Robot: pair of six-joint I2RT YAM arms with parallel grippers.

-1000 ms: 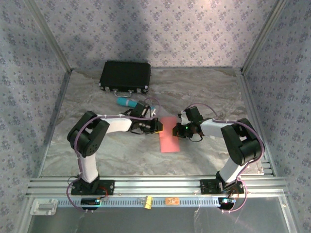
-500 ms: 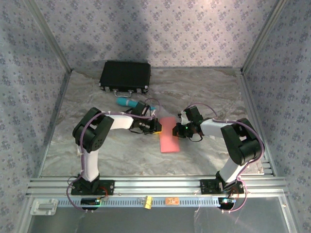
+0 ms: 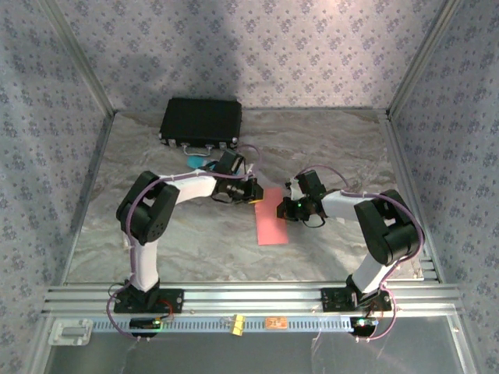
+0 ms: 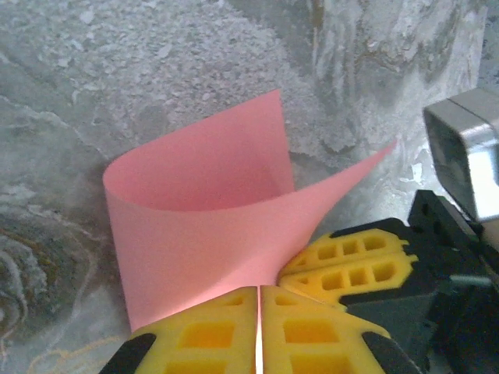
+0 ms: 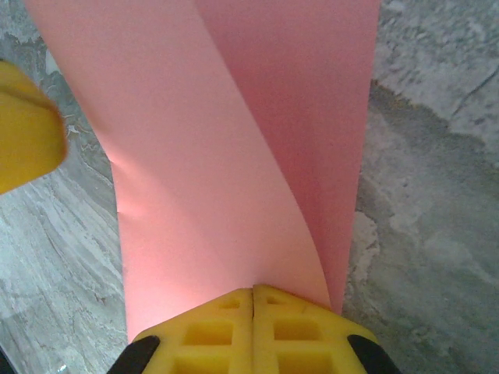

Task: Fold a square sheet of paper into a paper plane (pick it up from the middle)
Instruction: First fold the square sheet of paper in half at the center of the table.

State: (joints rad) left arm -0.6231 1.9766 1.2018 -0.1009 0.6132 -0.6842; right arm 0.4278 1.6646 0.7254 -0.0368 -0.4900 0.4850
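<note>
Left arm (image 3: 183, 189) has swung away from its base since a second ago, carrying its jaws toward the far end of the pink sheet (image 3: 273, 224). The teal tube (image 3: 195, 160) is now nearly hidden behind that arm, and the right arm (image 3: 343, 204) hasn't budged. From above, the sheet reads as a narrow strip lying on the desk (image 3: 335, 148), roughly half a square. Both sets of jaws meet at its far end, left jaws on one side, right jaws on the other, almost touching. The black case (image 3: 201, 121) sits well beyond them, out of play.

Over to the left wrist: the jaws are pressed together with no gap between the yellow pads. The sheet (image 4: 195, 226) comes straight out of that seam, so they're pinching its edge. Ahead of them the paper curls over in a soft loop, not flattened. The right jaws sit just beside, to the right, on the same edge.

Right wrist now: these jaws are closed as well, the sheet (image 5: 234, 156) clamped in the seam and running away in front, one layer draped over the other. A yellow pad of the left jaws pokes in at the left.

My read: the first lengthwise fold is brought over but not creased. Pressing it flat, the nose folds and the wings all look still to come.
</note>
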